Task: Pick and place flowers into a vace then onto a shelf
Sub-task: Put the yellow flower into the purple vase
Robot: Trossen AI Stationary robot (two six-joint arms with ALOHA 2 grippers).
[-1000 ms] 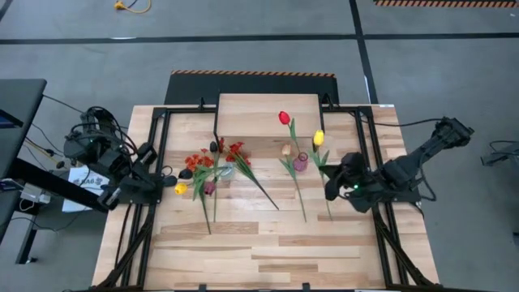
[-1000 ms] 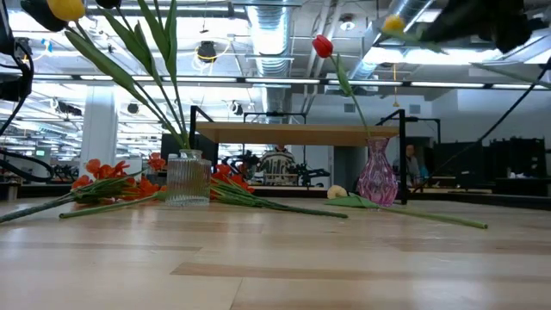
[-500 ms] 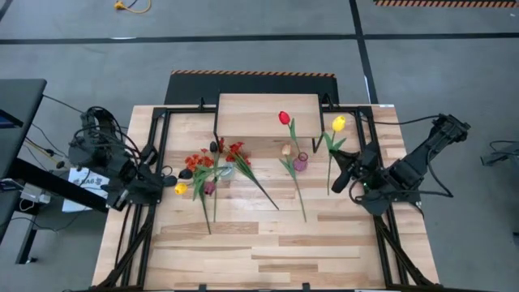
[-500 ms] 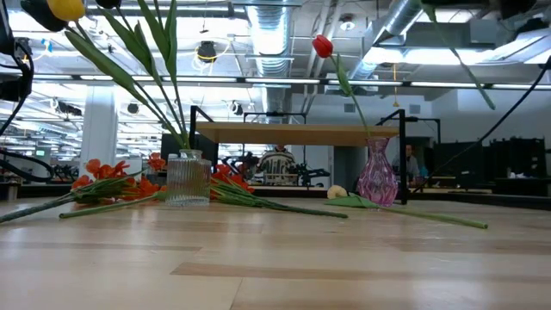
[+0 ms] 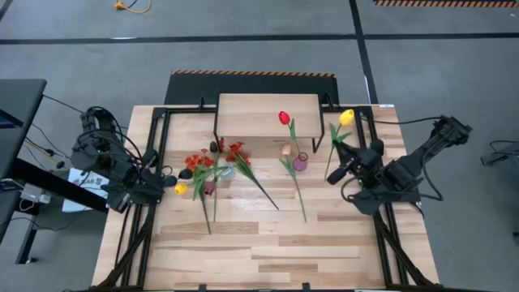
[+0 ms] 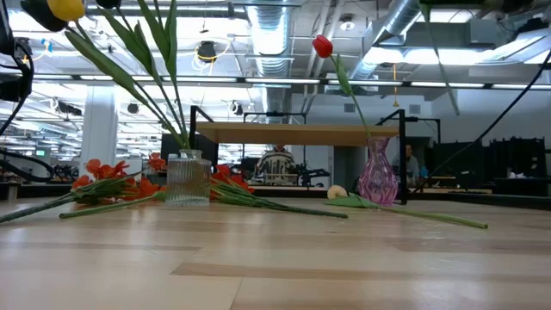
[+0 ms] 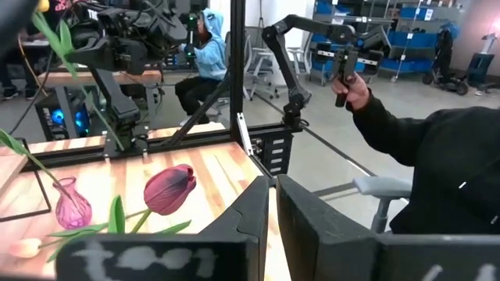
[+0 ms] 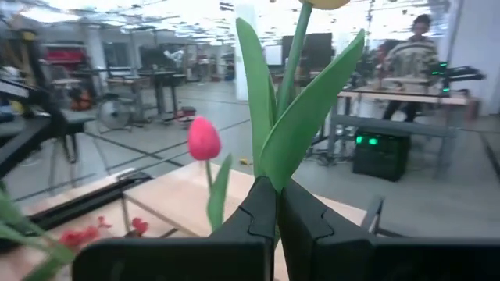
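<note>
My right gripper is shut on a yellow tulip, held high over the table's right side. A red tulip stands in the pink vase in front of the shelf. A clear ribbed vase holds a yellow tulip and dark ones that lean left. Red-orange sprays and a cream tulip lie on the table. My left gripper is shut and holds nothing, level beside a maroon tulip at the left. My right gripper pinches the yellow tulip's green stem between its two fingers, just below where the leaves spread. The fingers come level and lie across the stem. The flower is lifted clear, head up and tilted toward the far edge; its lower stem end hangs free below.
Black frame rails run along both table sides. A person's arm holding a controller shows beyond the table in the left wrist view. The near half of the wooden tabletop has no objects on it.
My right gripper has rolled its wrist and risen slightly. The yellow tulip has swung with it: its head has moved from near the pink vase toward the table's far right, and its stem has tipped more upright, still clear of the table.
</note>
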